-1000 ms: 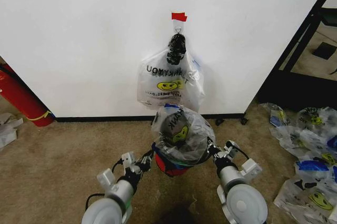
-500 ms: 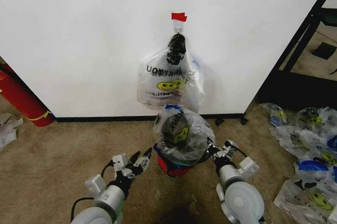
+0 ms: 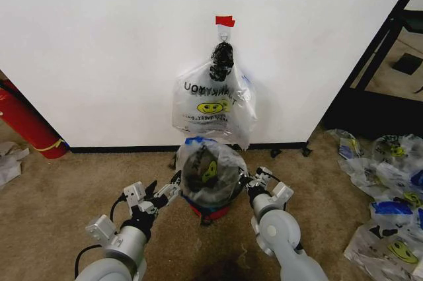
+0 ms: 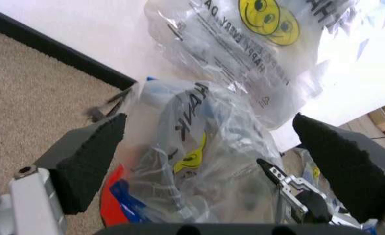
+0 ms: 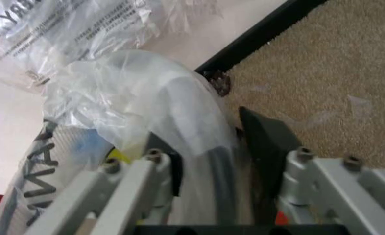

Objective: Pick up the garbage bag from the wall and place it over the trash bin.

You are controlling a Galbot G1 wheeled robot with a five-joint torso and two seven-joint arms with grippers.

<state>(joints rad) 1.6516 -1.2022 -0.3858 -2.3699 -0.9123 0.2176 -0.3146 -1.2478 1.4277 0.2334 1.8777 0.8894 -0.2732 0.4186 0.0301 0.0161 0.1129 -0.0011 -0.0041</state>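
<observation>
The garbage bag, thin clear plastic with a yellow smiley, is draped over the trash bin, whose red base shows below it on the carpet by the wall. My right gripper is at the bag's right side. In the right wrist view this gripper is opening around a fold of the garbage bag. My left gripper hangs open just left of the bin, apart from it. The left wrist view shows this gripper spread wide, with the garbage bag beyond it.
A thick bundle of like bags hangs from a hook under red tape, right behind the bin. A long red cylinder leans at the left. Loose smiley bags and a black rack stand at the right.
My left gripper opened wide and moved up. The right gripper moved left, and the bag and bin shifted left with it.
</observation>
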